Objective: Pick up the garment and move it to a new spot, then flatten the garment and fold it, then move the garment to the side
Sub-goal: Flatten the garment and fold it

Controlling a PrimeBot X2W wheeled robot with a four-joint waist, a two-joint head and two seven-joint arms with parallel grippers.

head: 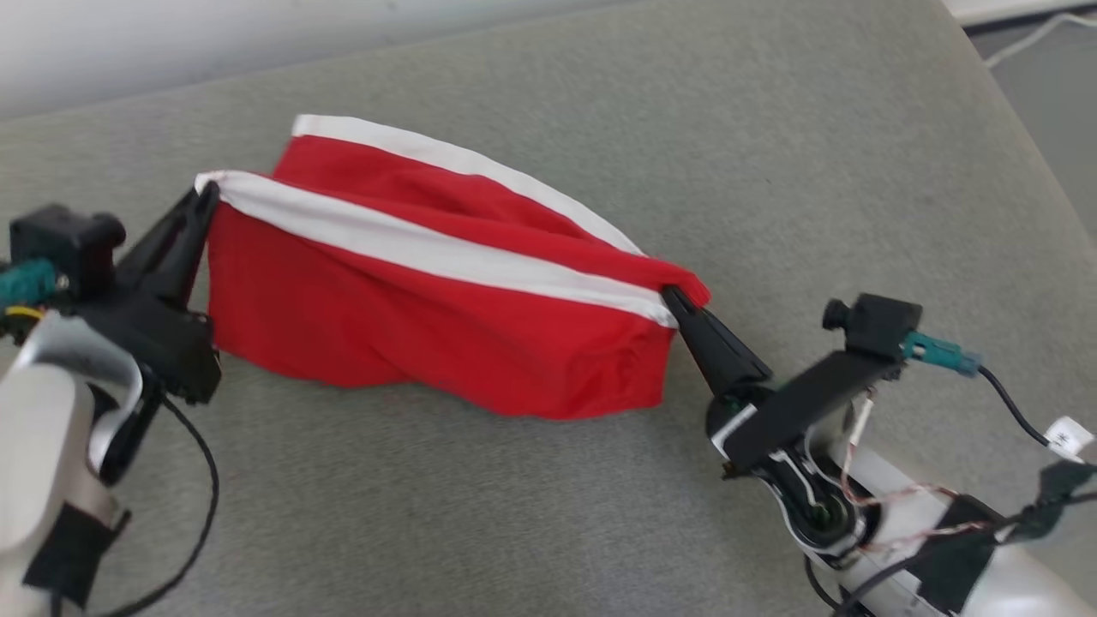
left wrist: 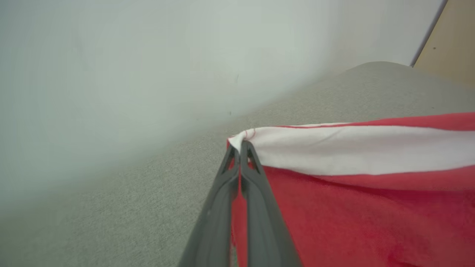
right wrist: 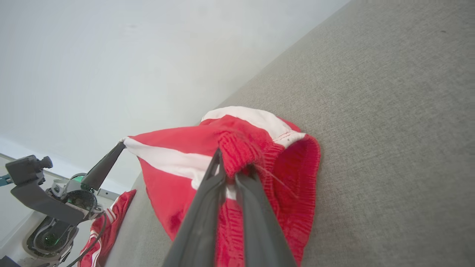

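Head view: A red garment (head: 428, 326) with white stripes hangs stretched between two grippers over a grey cushion (head: 771, 171). Its long axis runs from 10 o'clock down to 4 o'clock. The left gripper (head: 206, 201) pinches the 10 o'clock end at a white stripe. The right gripper (head: 677, 300) pinches the 4 o'clock end, where the cloth bunches to a point. The top edge is taut and raised; the lower edge sags and seems to brush the cushion. Each arm is at its own end, so neither is nearer than the other. The coming move probably depends on both ends travelling together along this axis so the span stays tight. No brand, label or writing can be read.

Left wrist view: The left gripper (left wrist: 240, 148) has its fingers pressed together on the corner of a white stripe. The garment (left wrist: 371, 207) spreads away toward 3 o'clock, white band above and red below. The cushion lies beneath, and a pale wall (left wrist: 111, 74) is behind.

Right wrist view: The right gripper (right wrist: 232, 167) is clamped on a ribbed red hem. The garment (right wrist: 174, 170) runs toward 9 o'clock, where the left gripper (right wrist: 120, 146) holds the far corner. More red-and-white cloth (right wrist: 111, 211) lies off the cushion at 8 o'clock. No text is legible here.
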